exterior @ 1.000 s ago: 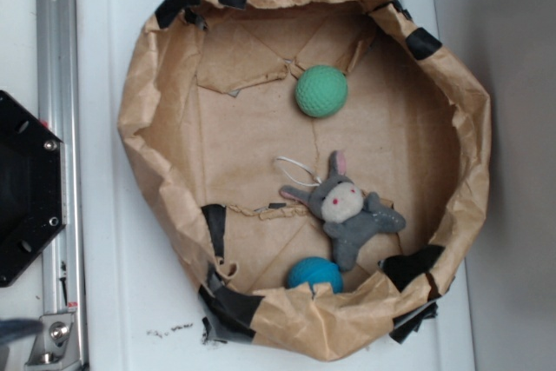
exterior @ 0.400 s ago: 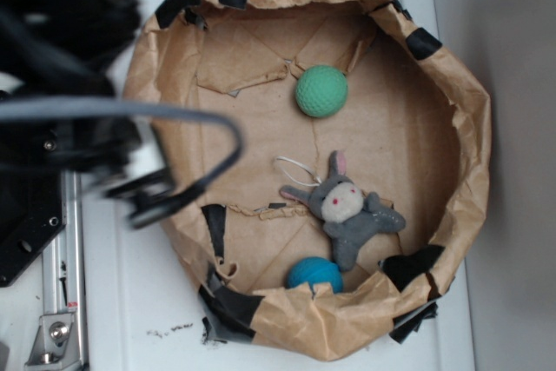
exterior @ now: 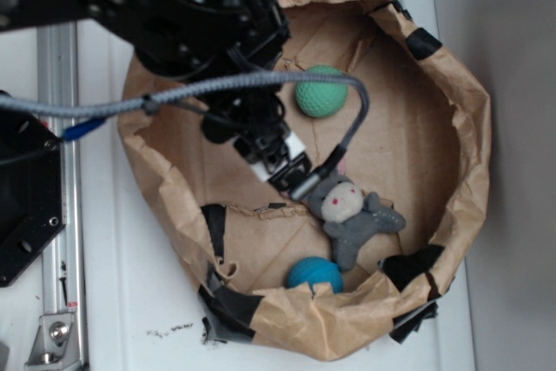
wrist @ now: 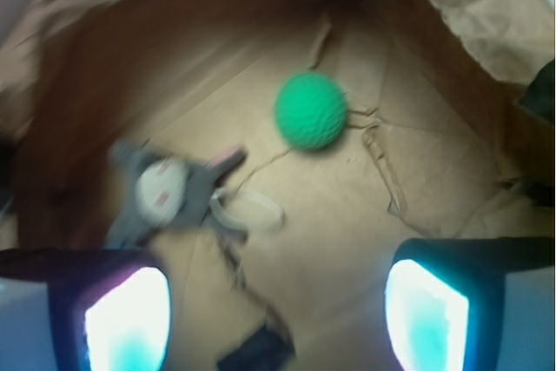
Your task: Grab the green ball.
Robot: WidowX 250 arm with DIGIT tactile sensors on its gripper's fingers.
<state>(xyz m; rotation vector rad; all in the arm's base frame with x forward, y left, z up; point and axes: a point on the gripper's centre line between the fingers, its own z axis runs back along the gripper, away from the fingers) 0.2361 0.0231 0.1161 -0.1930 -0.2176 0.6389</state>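
The green ball (exterior: 321, 91) lies on the paper floor of a brown paper basin (exterior: 452, 84), toward its far side. It also shows in the wrist view (wrist: 311, 110), ahead of the fingers. My gripper (exterior: 282, 165) hangs over the middle of the basin, below and left of the ball and apart from it, next to the grey plush bunny (exterior: 352, 210). It is open and empty, its two bright pads (wrist: 129, 319) wide apart with bare paper between them. The bunny shows blurred at the left in the wrist view (wrist: 165, 188).
A blue-teal ball (exterior: 314, 274) lies at the basin's near wall. Black tape patches (exterior: 217, 228) hold the crumpled walls. A grey cable (exterior: 226, 84) loops over the basin. A metal rail (exterior: 56, 128) and a black hexagonal base (exterior: 22, 197) stand at the left.
The arm has swung in from the left and now reaches over the basin, its gripper beside the bunny. The balls and the bunny have not moved.
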